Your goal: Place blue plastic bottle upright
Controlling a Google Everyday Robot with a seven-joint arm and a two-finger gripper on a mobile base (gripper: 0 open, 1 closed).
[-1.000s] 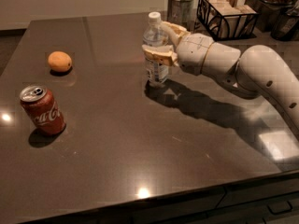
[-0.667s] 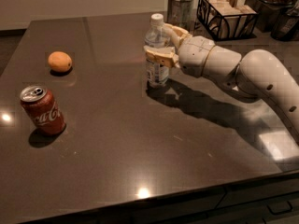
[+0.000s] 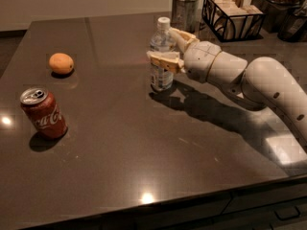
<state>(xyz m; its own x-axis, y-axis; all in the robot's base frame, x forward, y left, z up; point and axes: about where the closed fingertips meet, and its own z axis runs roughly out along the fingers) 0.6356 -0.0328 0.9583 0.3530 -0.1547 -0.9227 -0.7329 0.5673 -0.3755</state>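
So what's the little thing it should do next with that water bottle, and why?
Probably let go and draw the pincer away to the right. The blue plastic bottle already stands upright on the table, cap up, with the pincer around its upper half, so nothing seems left but to release it without knocking it.

A dark, glossy table (image 3: 144, 157) carries everything. An orange (image 3: 61, 63) lies at its far left, and a red can (image 3: 43, 113) stands upright nearer, well apart from it. The bottle (image 3: 161, 78) stands upright near the middle of the far side, its base on the top. The gripper (image 3: 160, 44) is at the bottle, above the table. A metal cup (image 3: 184, 14) and a wire basket (image 3: 232, 16) stand along the back edge.
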